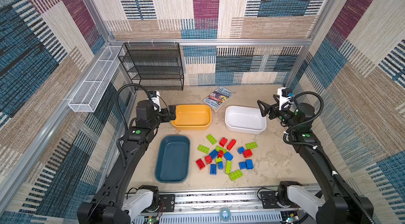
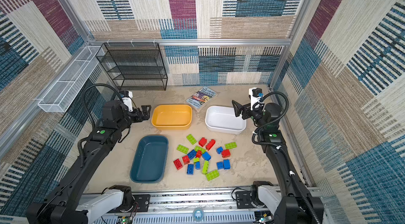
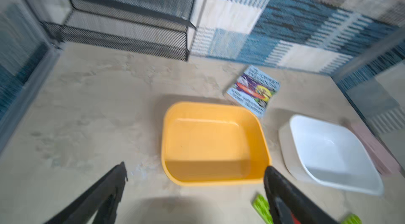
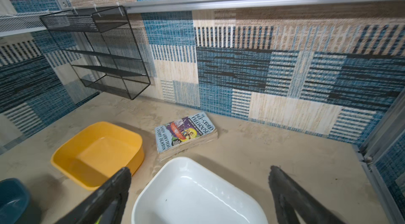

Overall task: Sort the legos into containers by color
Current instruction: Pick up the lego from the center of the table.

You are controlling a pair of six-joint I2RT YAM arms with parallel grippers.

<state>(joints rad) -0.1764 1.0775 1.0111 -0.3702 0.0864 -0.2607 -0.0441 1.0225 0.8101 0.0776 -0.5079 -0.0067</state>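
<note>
**Inspector:** Nearest the camera, the mounting rail is noted, with both arm bases fixed on it. What is entered next?

**Assistant:** The legos are entered. Red, blue and lime green bricks are seen in both top views, scattered loose on the table. They lie between the two arms, well short of either claw on the rail side. Every brick seen lies outside the bins.

**Inspector:** And the containers?

**Assistant:** The dark teal bin is placed beside the bricks, short of the left claw and on its side of the pile. The yellow bin is found just ahead of that claw. The white bin lies below and ahead of the right claw.

**Inspector:** The state of the claws?

**Assistant:** Both are observed with fingers spread wide apart, gripping nothing, and raised above the table.

**Inspector:** Farther off?

**Assistant:** A book is recorded beyond both claws, between the far corners of the yellow and white bins. The black wire shelf is mounted on the back wall beyond the left claw. The white mesh basket is fixed to the side wall outboard of the same claw.
</note>
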